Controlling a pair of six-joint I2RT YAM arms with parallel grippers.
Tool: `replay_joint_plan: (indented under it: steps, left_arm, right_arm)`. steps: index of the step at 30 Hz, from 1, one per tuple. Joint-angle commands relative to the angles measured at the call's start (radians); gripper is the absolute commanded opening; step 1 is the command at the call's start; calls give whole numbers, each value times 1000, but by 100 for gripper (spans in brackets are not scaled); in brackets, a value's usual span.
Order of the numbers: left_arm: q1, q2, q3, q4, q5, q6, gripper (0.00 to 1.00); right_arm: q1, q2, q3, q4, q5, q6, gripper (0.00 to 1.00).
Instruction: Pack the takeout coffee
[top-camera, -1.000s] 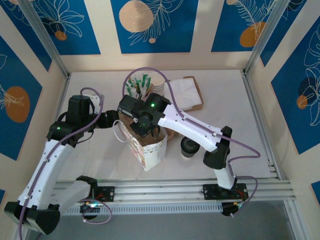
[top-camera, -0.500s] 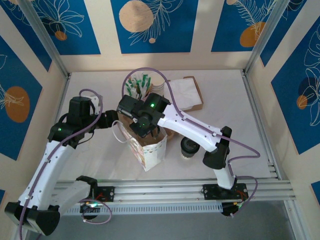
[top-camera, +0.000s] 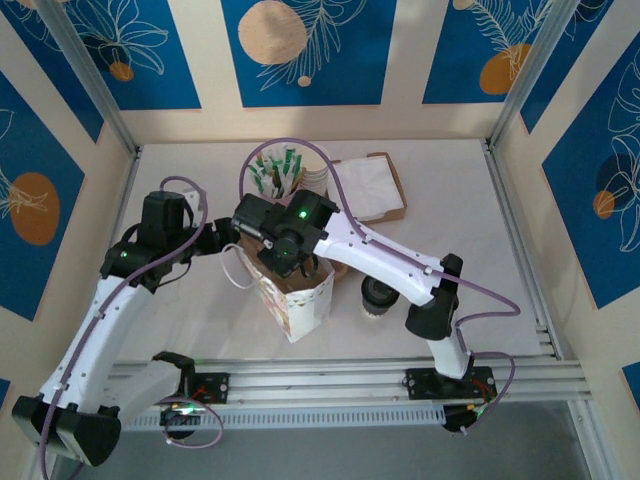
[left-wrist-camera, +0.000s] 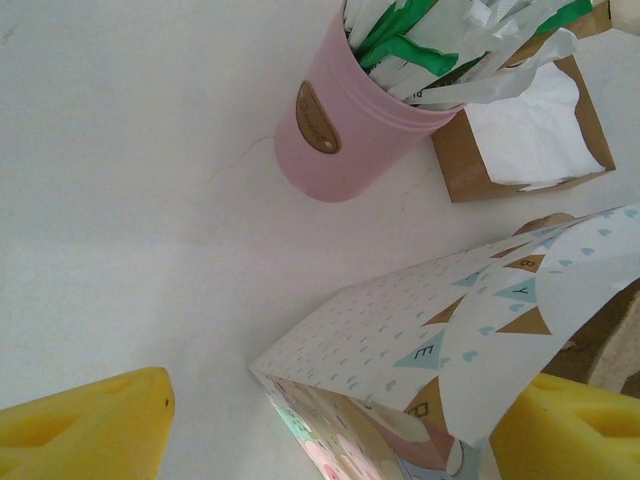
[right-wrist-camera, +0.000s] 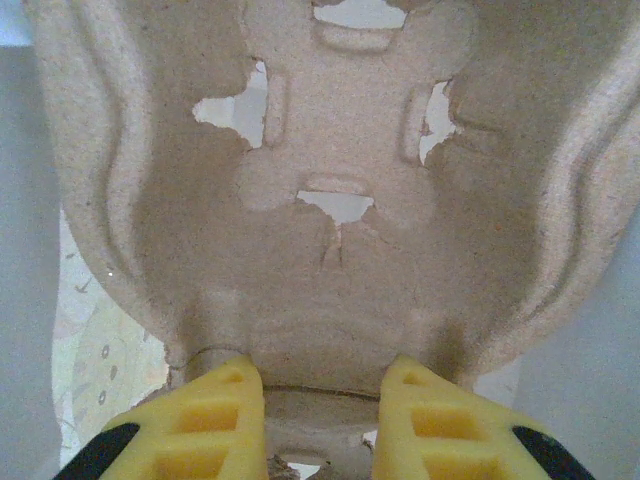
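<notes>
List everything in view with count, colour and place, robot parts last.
takeout coffee: 1, pale, black lid, right of the bag
paper bag: 1, patterned white, mid-table
pulp cup carrier: 1, brown, over the bag
packet holder: 1, pink, behind the bag
napkin box: 1, brown, right of the holder
paper cups: 1 stack, white, between holder and box
left tool: 1, yellow, open at the bag's edge
right tool: 1, yellow, shut on the carrier

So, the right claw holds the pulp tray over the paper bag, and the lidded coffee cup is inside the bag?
No: the lidded coffee cup stands on the table, right of the paper bag, as the top external view shows. The right claw does hold the pulp tray over the bag.
</notes>
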Motion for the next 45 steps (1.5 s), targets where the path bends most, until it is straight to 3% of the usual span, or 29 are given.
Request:
replay_joint_plan:
  steps: [1, 9, 25, 45]
  left_arm:
    - [9, -1, 0, 22, -15, -25, 81]
    - [10, -2, -10, 37, 10, -43, 81]
    - [10, -4, -45, 96, -44, -106, 81]
    - [10, 5, -52, 115, -19, -142, 83]
  right_arm:
    - [-13, -21, -8, -11, -22, -11, 20]
    - [-29, -1, -19, -21, -57, -16, 20]
    - [16, -42, -7, 12, -8, -53, 19]
    - [35, -68, 8, 41, 12, -91, 19]
